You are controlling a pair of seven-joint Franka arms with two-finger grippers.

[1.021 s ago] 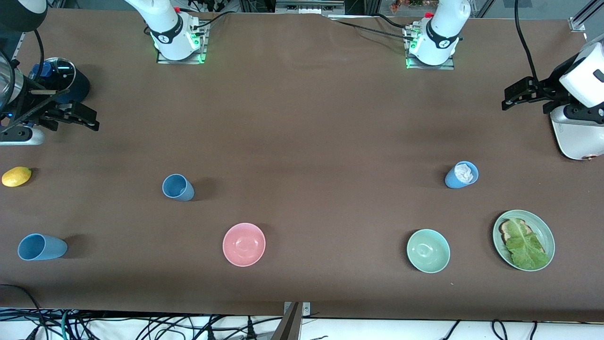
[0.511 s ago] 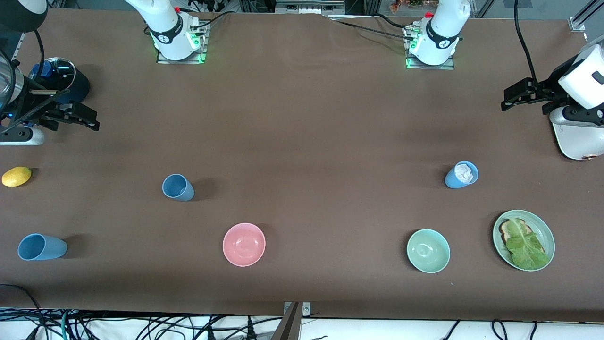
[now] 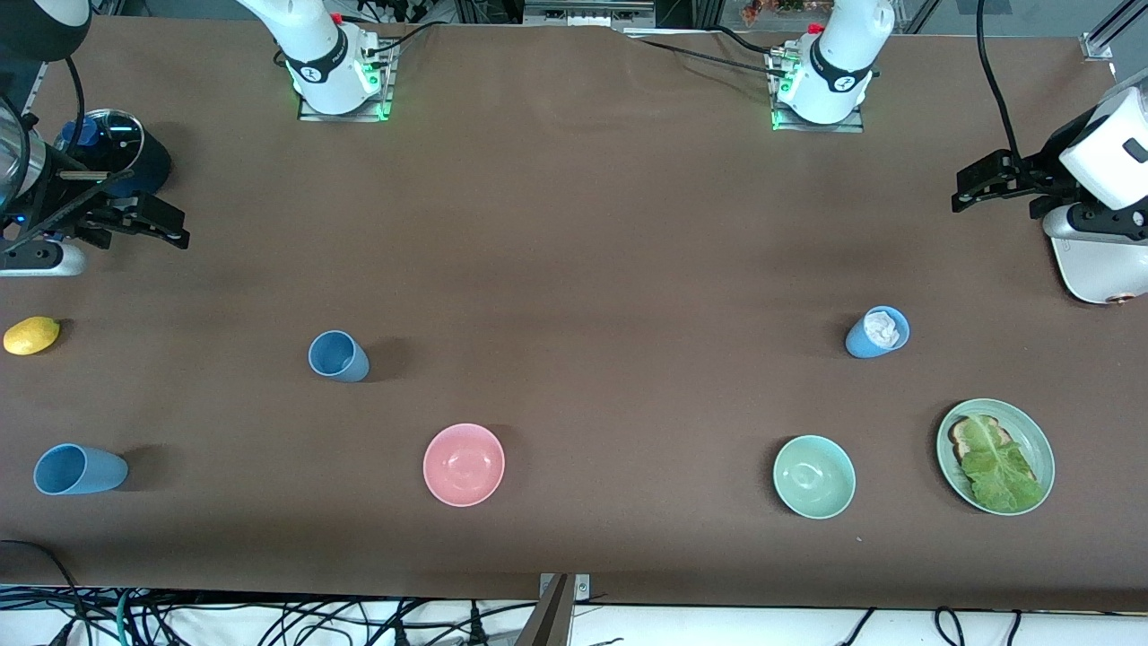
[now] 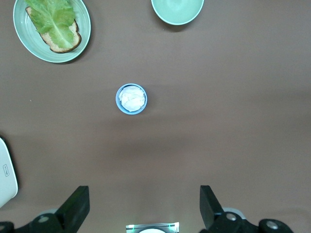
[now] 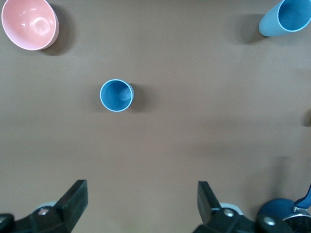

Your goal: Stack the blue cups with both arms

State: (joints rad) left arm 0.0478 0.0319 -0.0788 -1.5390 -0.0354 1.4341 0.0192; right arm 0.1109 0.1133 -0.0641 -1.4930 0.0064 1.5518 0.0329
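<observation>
Three light-blue cups are on the brown table. One empty cup (image 3: 338, 356) stands toward the right arm's end; it also shows in the right wrist view (image 5: 116, 95). A second empty cup (image 3: 79, 469) is nearer the front camera at that end, also in the right wrist view (image 5: 286, 18). A third cup (image 3: 877, 332), with crumpled white paper in it, stands toward the left arm's end and shows in the left wrist view (image 4: 131, 98). My right gripper (image 3: 175, 227) (image 5: 142, 191) is open, high and empty. My left gripper (image 3: 961, 187) (image 4: 143, 196) is open, high and empty.
A pink bowl (image 3: 464, 464) and a green bowl (image 3: 813, 476) sit near the front edge. A green plate (image 3: 1031, 431) holds bread and lettuce. A lemon (image 3: 31, 335) and a dark-blue lidded pot (image 3: 112, 148) are at the right arm's end. A white appliance (image 3: 1094, 265) is at the left arm's end.
My left gripper has shifted very slightly. The right arm and all the cups have stayed where they were.
</observation>
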